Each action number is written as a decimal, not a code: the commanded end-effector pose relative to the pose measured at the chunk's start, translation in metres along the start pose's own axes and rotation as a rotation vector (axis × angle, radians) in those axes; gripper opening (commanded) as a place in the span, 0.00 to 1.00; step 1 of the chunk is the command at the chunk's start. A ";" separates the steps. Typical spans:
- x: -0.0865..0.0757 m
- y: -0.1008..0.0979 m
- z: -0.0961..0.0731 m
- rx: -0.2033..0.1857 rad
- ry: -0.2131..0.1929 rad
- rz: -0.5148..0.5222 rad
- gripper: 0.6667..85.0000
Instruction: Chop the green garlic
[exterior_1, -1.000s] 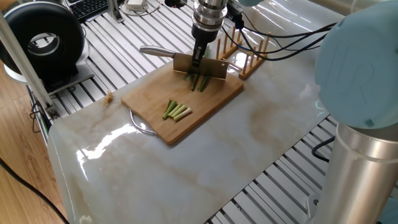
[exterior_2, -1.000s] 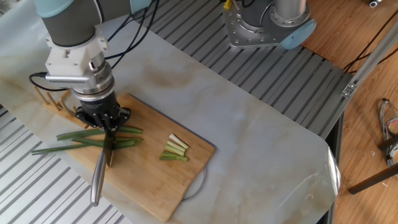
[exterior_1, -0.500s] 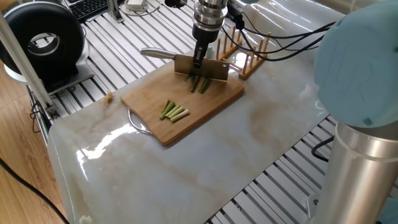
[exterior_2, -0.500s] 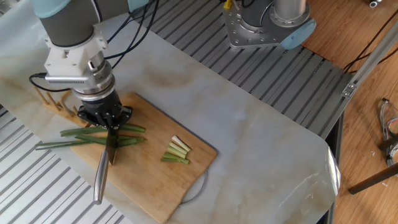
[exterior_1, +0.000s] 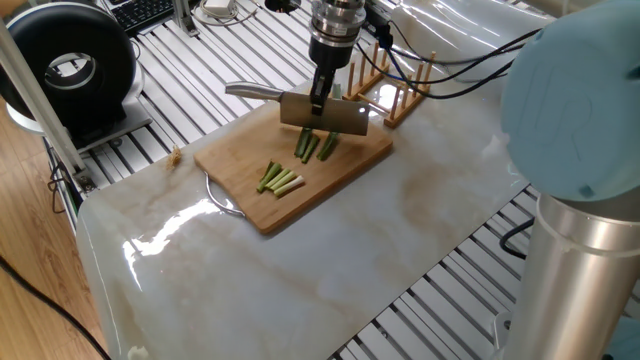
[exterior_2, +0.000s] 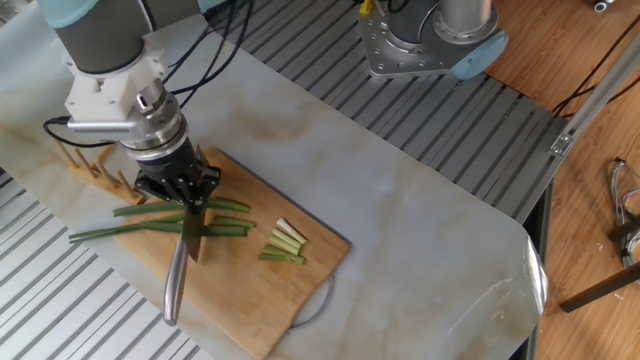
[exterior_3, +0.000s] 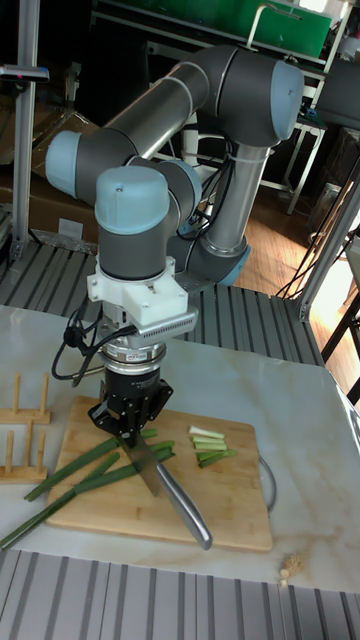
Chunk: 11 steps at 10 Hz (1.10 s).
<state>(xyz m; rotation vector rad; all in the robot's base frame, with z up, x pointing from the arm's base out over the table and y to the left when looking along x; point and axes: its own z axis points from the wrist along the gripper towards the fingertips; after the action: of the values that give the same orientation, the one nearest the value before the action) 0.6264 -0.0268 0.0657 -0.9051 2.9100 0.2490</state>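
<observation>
Your green garlic (exterior_2: 165, 222) is lying across the wooden cutting board (exterior_2: 240, 310), in the left-center of the other fixed view. The long stalks run roughly left to right there, with the dark leafy ends hanging off the board's left edge over the desk (exterior_2: 400, 230). A small pile of cut pieces (exterior_2: 283, 243), pale at one end, sits on the board just to the right of the stalks, a bit apart from them. In one fixed view you can see the same pile (exterior_1: 281, 179) in the middle of the board, with the stalk ends (exterior_1: 316, 146) poking out below the blade.

The knife (exterior_2: 186, 258) crosses the stalks, blade over them and metal handle pointing toward the lower left of the frame. From the tall fixed view the blade looks lifted slightly above the board, but I honestly can't tell if the edge touches the stalks.

Your gripper (exterior_2: 185, 195) is pointing straight down and clamped on the knife's blade near the spine.

Further out, there's a wooden peg rack (exterior_3: 22, 438) on the desk just beside the board's far edge.
</observation>
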 end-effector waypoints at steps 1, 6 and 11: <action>-0.005 0.000 0.001 0.009 -0.001 0.014 0.01; -0.009 0.001 0.009 0.019 -0.008 0.014 0.01; 0.001 -0.008 -0.001 0.028 -0.006 -0.026 0.01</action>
<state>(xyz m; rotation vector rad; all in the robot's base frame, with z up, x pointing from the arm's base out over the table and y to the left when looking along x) 0.6315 -0.0267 0.0595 -0.9191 2.9001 0.2051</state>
